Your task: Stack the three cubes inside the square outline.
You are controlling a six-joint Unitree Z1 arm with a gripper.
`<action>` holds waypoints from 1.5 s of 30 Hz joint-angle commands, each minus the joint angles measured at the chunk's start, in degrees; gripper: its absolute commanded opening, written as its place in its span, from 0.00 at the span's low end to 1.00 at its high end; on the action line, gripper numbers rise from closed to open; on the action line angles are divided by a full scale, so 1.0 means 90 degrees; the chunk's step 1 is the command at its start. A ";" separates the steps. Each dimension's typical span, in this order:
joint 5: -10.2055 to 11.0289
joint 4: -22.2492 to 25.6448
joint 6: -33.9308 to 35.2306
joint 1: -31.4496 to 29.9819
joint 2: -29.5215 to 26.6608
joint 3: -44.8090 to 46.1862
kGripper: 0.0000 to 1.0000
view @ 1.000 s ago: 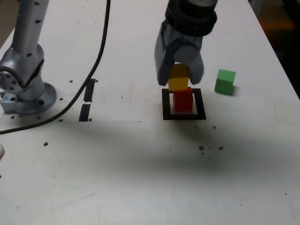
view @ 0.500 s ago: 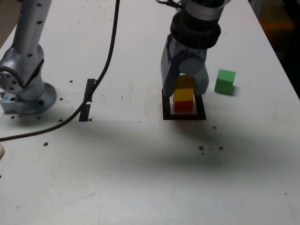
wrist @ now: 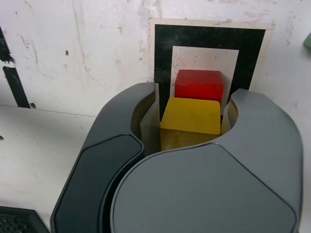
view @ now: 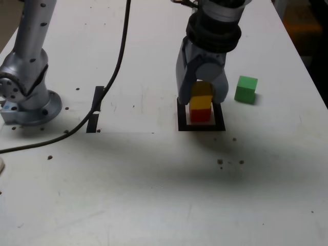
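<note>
Where the stack is being built: the claw [view: 202,102], clamped on the yellow cube [view: 201,104], above the white bench [view: 128,189]. Jaws: parted by the cube's width only, one at each flank, with no clear slack visible between pads and sides.

Base piece: the red cube [view: 200,116], one, inside the square outline [view: 220,120]. The yellow overlaps it in the exterior view; whether their faces meet, I cannot tell.

Outlying piece: the green cube [view: 246,91], one, ungripped, on the bench outside the frame, towards the exterior view's right.

Step in hand, as I judge it: seating yellow on red. Handling notes: check the overlap first, since the wrist view leaves much of the red top uncovered, perhaps by slant alone; square the edges; lower gently until the weight is borne; part the jaws evenly; lift straight up, lest a pad drag the yellow askew. Green remains to be stacked.
</note>
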State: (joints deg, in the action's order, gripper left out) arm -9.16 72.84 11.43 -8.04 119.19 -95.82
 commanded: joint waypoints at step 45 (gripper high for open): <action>0.0648 0.0462 0.0214 -0.0005 0.0104 -0.0392 1.00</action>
State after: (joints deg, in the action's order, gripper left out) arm -3.83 76.47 13.33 -8.06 120.64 -98.68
